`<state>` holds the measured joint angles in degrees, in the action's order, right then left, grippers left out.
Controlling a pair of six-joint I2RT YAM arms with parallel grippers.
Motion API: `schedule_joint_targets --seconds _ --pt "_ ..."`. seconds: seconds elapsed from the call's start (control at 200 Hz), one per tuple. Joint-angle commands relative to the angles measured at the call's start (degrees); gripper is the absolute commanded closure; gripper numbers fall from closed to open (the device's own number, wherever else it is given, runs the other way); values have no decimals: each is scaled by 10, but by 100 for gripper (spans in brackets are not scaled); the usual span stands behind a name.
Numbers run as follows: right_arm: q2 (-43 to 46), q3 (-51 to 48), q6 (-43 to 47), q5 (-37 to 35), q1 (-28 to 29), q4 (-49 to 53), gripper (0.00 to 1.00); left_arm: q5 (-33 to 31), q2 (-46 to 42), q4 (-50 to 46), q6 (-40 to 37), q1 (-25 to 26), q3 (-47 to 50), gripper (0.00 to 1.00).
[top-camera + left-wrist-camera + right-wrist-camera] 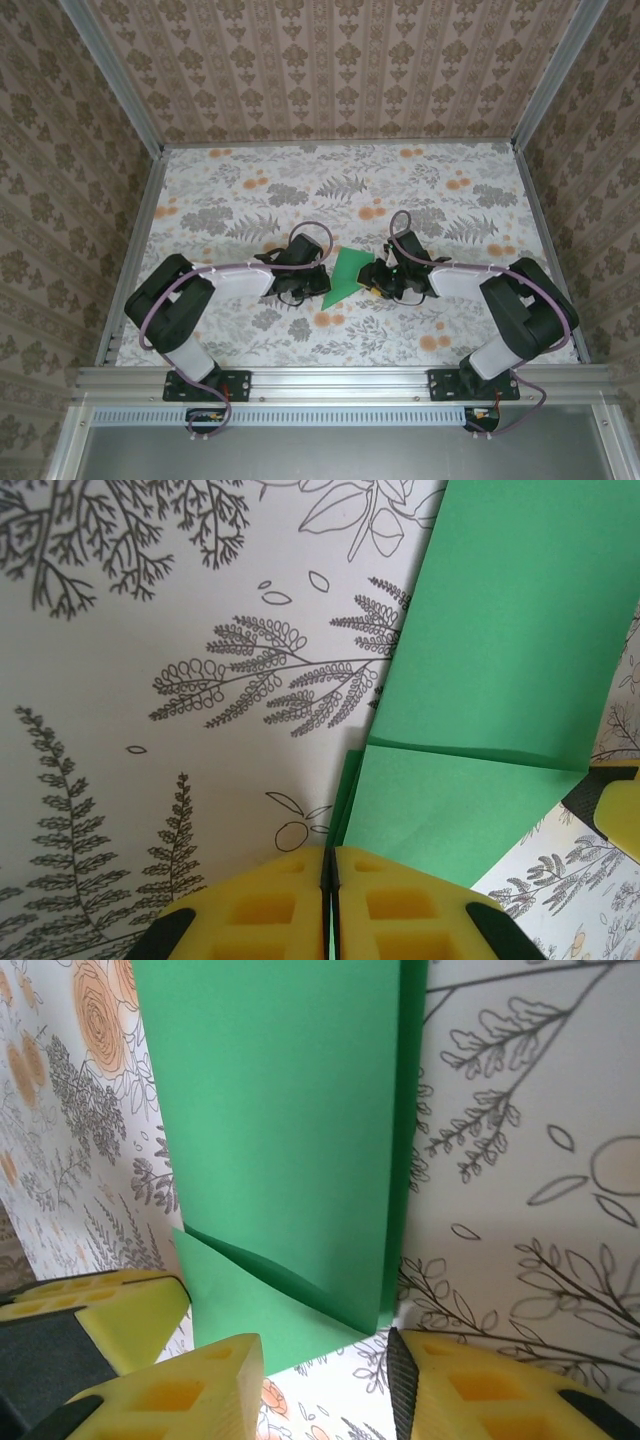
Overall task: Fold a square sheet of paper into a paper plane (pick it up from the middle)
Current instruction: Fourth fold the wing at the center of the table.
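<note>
Top external: shows green paper lying between left gripper and right gripper. Left wrist: shows fingers clamped on the paper's near edge, sheet spreading ahead and rightward. Right wrist: shows 2 fingers apart, folded corner just ahead between them.

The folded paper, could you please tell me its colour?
The paper is plain bright green, clearest from the right wrist.
</note>
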<state>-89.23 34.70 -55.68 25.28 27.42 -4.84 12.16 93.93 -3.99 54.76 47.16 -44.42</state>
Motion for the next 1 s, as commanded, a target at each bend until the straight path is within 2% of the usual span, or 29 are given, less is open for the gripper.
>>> schedule_joint_targets --seconds 0.0,0.345,0.495,0.55,0.72,0.855,0.995 --pt "-13 12 -10 22 4 -24 63 3 5 -10 -5 -3 -5 87" --pt "-29 11 -30 46 4 -71 74 4 0 -17 -10 -7 -6 87" --pt "-33 10 -43 39 4 -71 90 -5 -26 -41 -26 -10 -11 82" --pt "-23 8 -49 31 5 -68 92 -14 -43 -59 -38 -10 -15 79" --pt "37 9 -70 -18 11 1 96 -26 -106 -67 -100 -5 -8 69" --pt "76 10 -108 -54 27 40 97 -39 -136 -43 -190 20 10 65" --pt "87 20 -147 -68 34 60 97 -89 -147 -33 -277 68 7 48"
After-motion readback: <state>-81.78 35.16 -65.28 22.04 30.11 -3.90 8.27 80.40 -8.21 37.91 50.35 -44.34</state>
